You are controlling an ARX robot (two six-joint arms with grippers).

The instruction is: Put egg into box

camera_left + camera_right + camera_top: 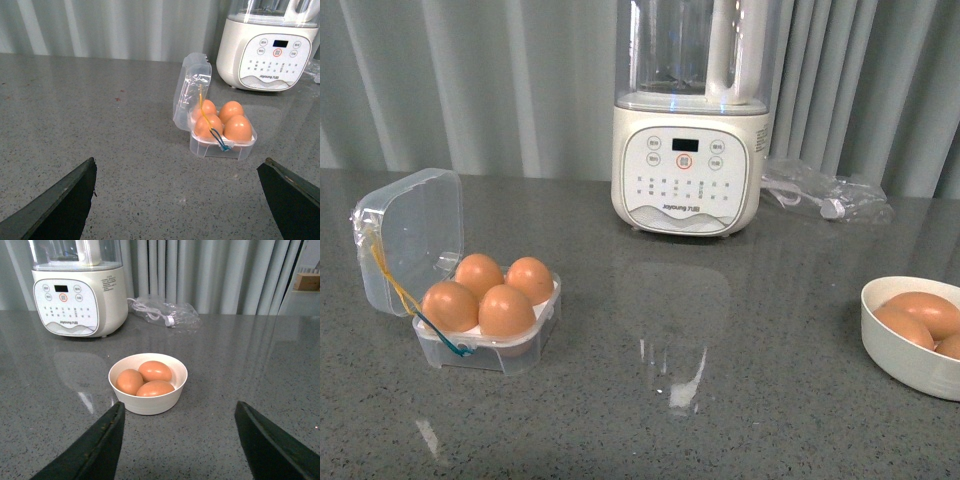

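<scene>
Left fingers (pixel 62 205): dark, spread wide apart, nothing between them; held above bare bench (pixel 740 400), pointing toward the box.
Right fingers (pixel 90 450): dark, likewise spread wide and empty; the bowl lies beyond the gap between them.
Box (pixel 525 345): small clear plastic case with four cells, standing on the robot's left side of the bench, well apart from both pairs of fingers.
Lid (pixel 410 235): clear, hinged, swung open and standing nearly upright at the left side of the cells.
Loops: yellow loop (pixel 388 278) runs across the lid's edge; blue loop (pixel 455 347) hangs at the front corner of the case.
Egg (pixel 506 310): orange-brown, seated in the near cell; three more like it fill the other cells, so all four cells are occupied. Which one is the task's own cannot be told.
Bowl (pixel 147 405): round, white, on the robot's right side of the bench; it holds three brown eggs (pixel 155 371) lying against one another.
Appliance (pixel 688 170): cream body with a button panel and a clear jug on top, at the back of the bench between box and bowl.
Bag (pixel 825 190): crumpled clear plastic, just beside the appliance.
Curtain (pixel 470 80): pale grey folds behind the bench.
</scene>
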